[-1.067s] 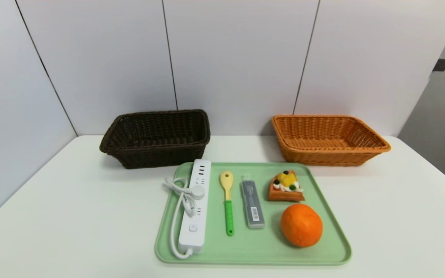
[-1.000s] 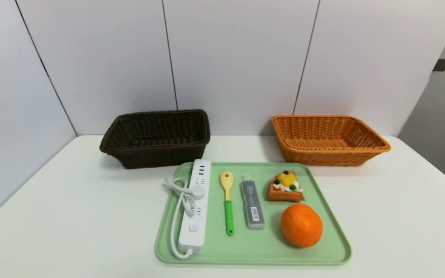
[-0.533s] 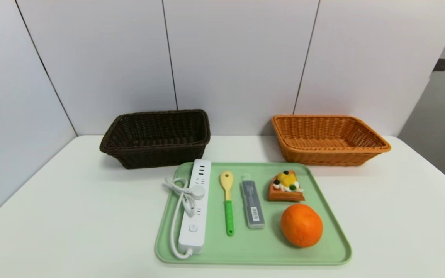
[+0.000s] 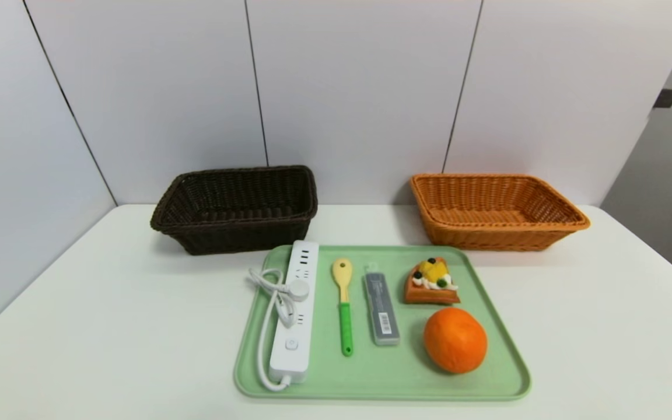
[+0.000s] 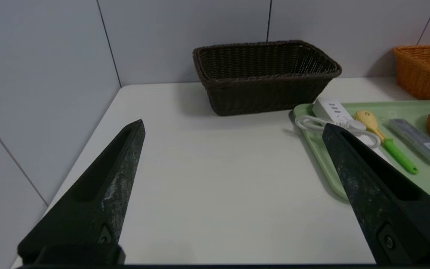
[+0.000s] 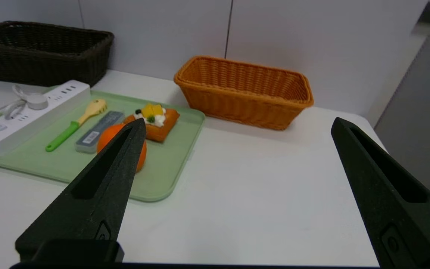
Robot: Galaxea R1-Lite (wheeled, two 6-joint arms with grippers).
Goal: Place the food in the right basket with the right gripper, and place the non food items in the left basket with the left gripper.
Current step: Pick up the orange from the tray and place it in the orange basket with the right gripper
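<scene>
On a green tray (image 4: 487, 382) lie a white power strip (image 4: 296, 309), a yellow-and-green spoon (image 4: 343, 303), a grey slim case (image 4: 380, 308), a fruit-topped pastry (image 4: 431, 282) and an orange (image 4: 455, 340). Behind the tray, the dark brown basket (image 4: 237, 207) stands at the left and the orange basket (image 4: 496, 210) at the right. Neither arm shows in the head view. My left gripper (image 5: 231, 127) is open over bare table, near the tray's left side. My right gripper (image 6: 237, 123) is open over bare table, off the tray's right side.
The white table (image 4: 108, 326) meets a grey panelled wall (image 4: 359, 87) just behind the baskets. A side wall (image 4: 3, 192) borders the table's left. The tray sits near the table's front edge.
</scene>
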